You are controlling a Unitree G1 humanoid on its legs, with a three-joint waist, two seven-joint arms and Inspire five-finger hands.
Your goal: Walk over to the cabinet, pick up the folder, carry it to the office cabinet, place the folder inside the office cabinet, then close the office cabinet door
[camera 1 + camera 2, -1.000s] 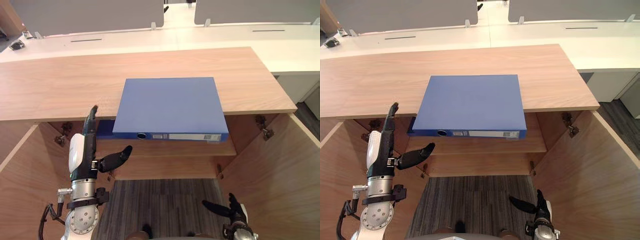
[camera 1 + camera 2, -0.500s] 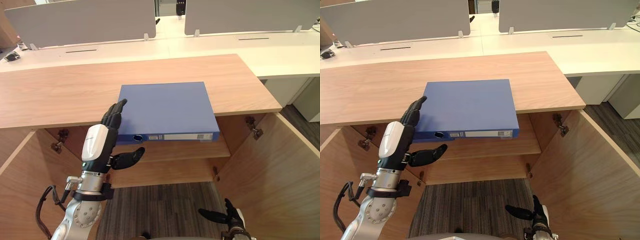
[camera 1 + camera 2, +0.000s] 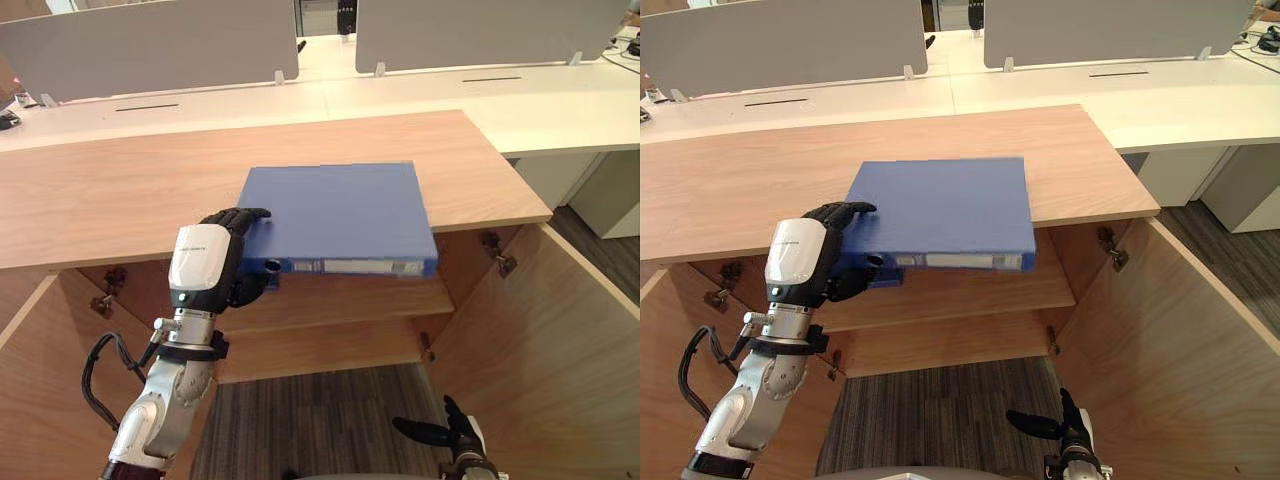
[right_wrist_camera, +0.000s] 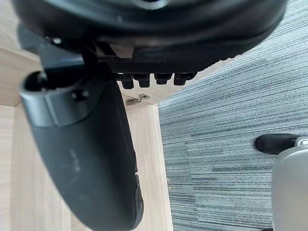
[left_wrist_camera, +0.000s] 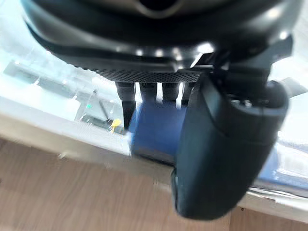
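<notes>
One folder (image 3: 340,205), L hand (image 3: 205,262) closing on it.

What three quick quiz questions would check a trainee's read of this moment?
1. True or false: the left hand is shut on the folder.
2. Where is the folder? A) on the cabinet top, overhanging its front edge; B) inside the cabinet; C) lifted well clear of it.
3. Fill in: the right hand, hanging low, is ___.
Key: 1 false; 2 A; 3 open.
</notes>
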